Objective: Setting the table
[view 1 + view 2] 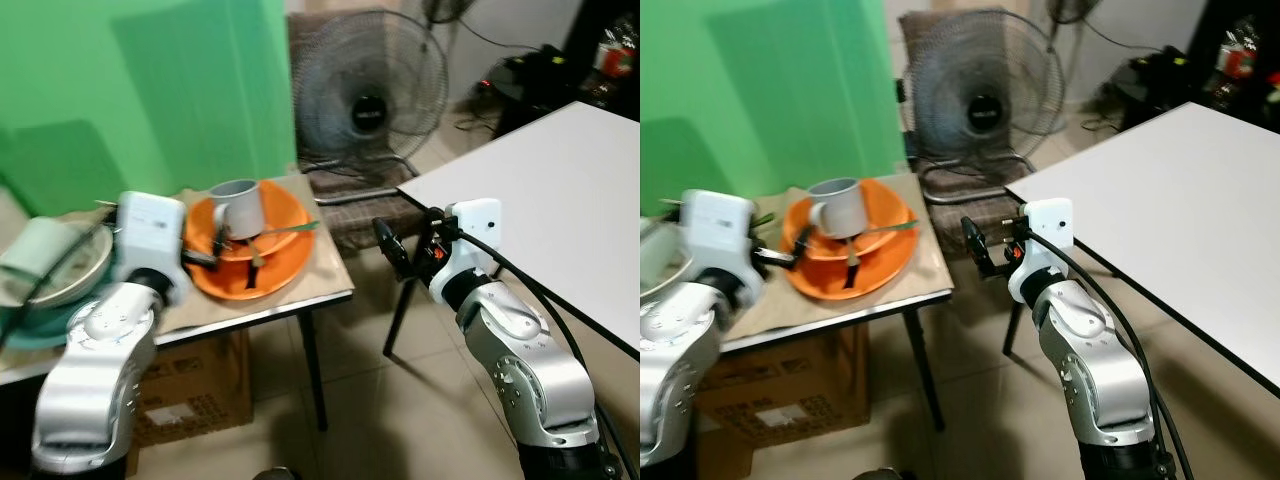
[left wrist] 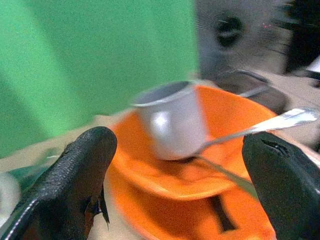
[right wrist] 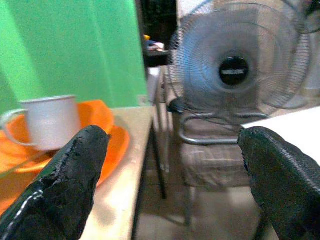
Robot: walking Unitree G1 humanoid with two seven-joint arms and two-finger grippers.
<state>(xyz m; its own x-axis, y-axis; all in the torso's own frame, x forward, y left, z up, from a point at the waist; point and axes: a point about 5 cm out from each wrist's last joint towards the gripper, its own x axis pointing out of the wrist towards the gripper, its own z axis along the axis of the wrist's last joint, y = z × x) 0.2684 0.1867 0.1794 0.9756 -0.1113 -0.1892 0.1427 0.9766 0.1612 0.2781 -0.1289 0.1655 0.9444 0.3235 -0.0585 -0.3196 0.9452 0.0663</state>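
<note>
An orange plate (image 1: 250, 272) lies on a small low table (image 1: 325, 285), with an orange bowl (image 1: 285, 215) on it. A grey mug (image 1: 238, 208) stands in the bowl, and a metal spoon (image 1: 285, 231) rests across the rim. A dark utensil (image 1: 257, 270) lies on the plate. My left gripper (image 2: 180, 147) is open at the plate's left edge, its fingers (image 1: 200, 257) spread toward the mug. My right gripper (image 1: 405, 245) is open and holds nothing, hanging in the gap between the small table and the white table (image 1: 560, 190).
A large standing fan (image 1: 370, 95) and a cushioned seat (image 1: 352, 218) stand behind the gap. Pale green dishes (image 1: 50, 265) are stacked at the small table's left end. A cardboard box (image 1: 190, 385) sits under it. A green backdrop (image 1: 150, 90) is behind.
</note>
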